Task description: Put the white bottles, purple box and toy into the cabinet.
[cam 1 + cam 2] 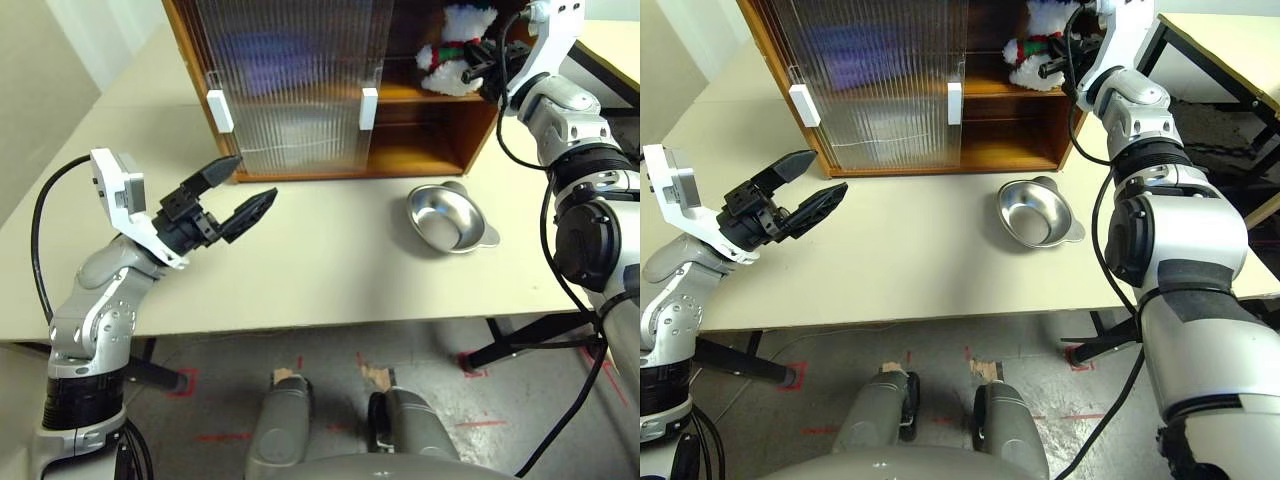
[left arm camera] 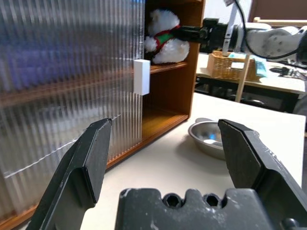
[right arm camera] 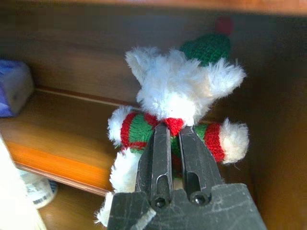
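The toy (image 3: 182,96), a fluffy white plush with a red-and-green scarf and a green hat, is on the inner shelf in the open right side of the cabinet (image 1: 420,150). My right gripper (image 3: 173,132) reaches into the cabinet and is shut on the toy's scarf. The purple box (image 3: 14,88) lies further along the same shelf. One white bottle (image 3: 36,189) stands on the level below. My left gripper (image 1: 255,178) hangs open and empty above the table, in front of the ribbed sliding doors (image 1: 290,80).
An empty metal dish (image 1: 445,222) sits on the pale table (image 1: 330,270), in front of the cabinet's open side. Two white door handles (image 1: 219,110) stick out toward me. A second table with a basket (image 2: 230,64) stands beyond, to the right.
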`<state>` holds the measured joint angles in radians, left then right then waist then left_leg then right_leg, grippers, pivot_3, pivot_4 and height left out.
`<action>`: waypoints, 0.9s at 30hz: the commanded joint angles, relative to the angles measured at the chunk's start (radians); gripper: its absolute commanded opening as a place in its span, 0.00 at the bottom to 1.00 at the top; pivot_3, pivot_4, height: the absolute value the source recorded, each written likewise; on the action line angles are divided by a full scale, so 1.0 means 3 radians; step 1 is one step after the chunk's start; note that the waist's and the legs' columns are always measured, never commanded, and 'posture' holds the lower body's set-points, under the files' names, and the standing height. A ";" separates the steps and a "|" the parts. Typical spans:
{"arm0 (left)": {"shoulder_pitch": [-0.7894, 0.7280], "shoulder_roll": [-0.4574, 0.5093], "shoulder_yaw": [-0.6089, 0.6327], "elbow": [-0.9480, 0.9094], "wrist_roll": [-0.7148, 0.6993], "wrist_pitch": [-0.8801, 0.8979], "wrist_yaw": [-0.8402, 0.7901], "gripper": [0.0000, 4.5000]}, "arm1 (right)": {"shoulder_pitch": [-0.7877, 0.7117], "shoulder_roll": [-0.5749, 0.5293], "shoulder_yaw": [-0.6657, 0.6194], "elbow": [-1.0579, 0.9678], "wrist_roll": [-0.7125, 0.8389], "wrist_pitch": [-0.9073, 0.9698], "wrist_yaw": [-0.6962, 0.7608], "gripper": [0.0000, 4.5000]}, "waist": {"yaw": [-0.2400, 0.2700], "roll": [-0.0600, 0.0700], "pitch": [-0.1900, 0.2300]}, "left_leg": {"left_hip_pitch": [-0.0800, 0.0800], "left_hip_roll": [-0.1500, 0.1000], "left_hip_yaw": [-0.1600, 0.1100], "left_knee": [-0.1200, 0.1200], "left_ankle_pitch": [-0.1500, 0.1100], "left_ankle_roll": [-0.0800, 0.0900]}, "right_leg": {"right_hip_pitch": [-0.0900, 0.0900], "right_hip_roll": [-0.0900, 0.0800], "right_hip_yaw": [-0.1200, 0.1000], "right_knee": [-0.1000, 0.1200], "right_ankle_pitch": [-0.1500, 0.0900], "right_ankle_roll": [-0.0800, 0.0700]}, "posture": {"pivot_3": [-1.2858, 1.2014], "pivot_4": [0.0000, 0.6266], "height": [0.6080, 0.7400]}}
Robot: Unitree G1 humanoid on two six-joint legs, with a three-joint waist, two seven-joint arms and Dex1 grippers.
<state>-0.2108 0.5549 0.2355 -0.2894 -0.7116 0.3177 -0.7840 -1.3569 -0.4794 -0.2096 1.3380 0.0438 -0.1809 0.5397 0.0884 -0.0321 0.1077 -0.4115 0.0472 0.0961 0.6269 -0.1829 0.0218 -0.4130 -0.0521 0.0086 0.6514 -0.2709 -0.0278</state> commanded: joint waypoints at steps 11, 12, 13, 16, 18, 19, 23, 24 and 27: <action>0.0075 -0.0028 -0.0048 -0.0208 -0.0127 0.0140 -0.0028 1.00 | -0.0036 0.0016 -0.0007 0.0020 -0.0093 -0.0018 -0.0050 0.23 | -0.0069 -0.0004 0.0070 | -0.0004 0.0000 -0.0007 -0.0002 0.0004 0.0007 | 0.0000 0.0002 -0.0006 0.0000 -0.0004 0.0004 | 0.62 0.19 1.00; 0.0076 -0.0031 -0.0051 -0.0206 -0.0126 0.0141 -0.0029 1.00 | -0.0041 0.0026 -0.0015 0.0017 -0.0086 -0.0030 -0.0017 0.30 | -0.0070 -0.0005 0.0070 | -0.0004 0.0000 -0.0007 -0.0002 0.0004 0.0007 | 0.0000 0.0002 -0.0005 0.0000 -0.0005 0.0004 | 0.62 0.19 1.00; 0.0078 -0.0036 -0.0055 -0.0204 -0.0127 0.0143 -0.0028 1.00 | -0.0051 0.0033 -0.0019 0.0010 -0.0081 -0.0065 0.0015 0.39 | -0.0071 -0.0005 0.0070 | -0.0004 0.0000 -0.0007 -0.0001 0.0004 0.0006 | 0.0000 0.0002 -0.0005 0.0000 -0.0005 0.0005 | 0.62 0.19 1.00; 0.0076 -0.0058 -0.0070 -0.0192 -0.0132 0.0145 -0.0032 1.00 | -0.0082 0.0038 -0.0030 -0.0012 -0.0070 -0.0190 0.0102 0.65 | -0.0072 -0.0005 0.0070 | -0.0004 0.0000 -0.0006 0.0000 0.0002 0.0004 | 0.0001 0.0002 -0.0005 0.0000 -0.0004 0.0006 | 0.62 0.18 1.00; 0.0076 -0.0069 -0.0082 -0.0185 -0.0123 0.0138 -0.0040 1.00 | -0.0095 0.0030 -0.0033 -0.0020 -0.0066 -0.0243 0.0161 0.83 | -0.0070 -0.0004 0.0071 | -0.0004 0.0000 -0.0006 0.0001 0.0000 0.0000 | 0.0000 0.0002 -0.0006 0.0000 -0.0004 0.0006 | 0.62 0.17 1.00; 0.0067 -0.0078 -0.0087 -0.0176 -0.0116 0.0134 -0.0041 1.00 | -0.0104 0.0021 -0.0034 -0.0024 -0.0066 -0.0263 0.0181 0.90 | -0.0070 -0.0005 0.0071 | -0.0004 0.0000 -0.0006 0.0001 0.0000 0.0000 | 0.0001 0.0002 -0.0006 0.0000 -0.0004 0.0007 | 0.61 0.17 1.00; 0.0015 -0.0111 -0.0114 -0.0107 -0.0092 0.0107 -0.0065 1.00 | -0.0173 -0.0060 -0.0022 -0.0062 -0.0066 -0.0365 0.0319 1.00 | -0.0071 -0.0004 0.0071 | -0.0005 0.0000 -0.0005 0.0000 0.0000 0.0000 | 0.0000 0.0003 -0.0006 0.0000 -0.0004 0.0007 | 0.61 0.15 1.00; 0.0004 -0.0115 -0.0120 -0.0094 -0.0086 0.0103 -0.0070 1.00 | -0.0183 -0.0074 -0.0018 -0.0068 -0.0067 -0.0381 0.0346 1.00 | -0.0070 -0.0005 0.0071 | -0.0005 0.0000 -0.0005 0.0000 0.0001 0.0000 | 0.0000 0.0004 -0.0007 0.0000 -0.0004 0.0007 | 0.61 0.15 1.00; -0.0036 -0.0140 -0.0138 -0.0049 -0.0067 0.0087 -0.0094 1.00 | -0.0211 -0.0164 0.0010 -0.0113 -0.0070 -0.0424 0.0536 1.00 | -0.0069 -0.0005 0.0071 | -0.0006 -0.0001 -0.0005 0.0000 0.0000 0.0000 | 0.0000 0.0004 -0.0007 -0.0001 -0.0004 0.0007 | 0.61 0.15 1.00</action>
<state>-0.2221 0.5189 0.2131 -0.3226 -0.7424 0.3492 -0.8012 -1.4010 -0.5030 -0.2088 1.3289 0.0246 -0.2868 0.6623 0.0678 -0.0335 0.1289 -0.4132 0.0470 0.0945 0.6269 -0.1828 0.0217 -0.4129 -0.0510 0.0064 0.6510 -0.2723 -0.0254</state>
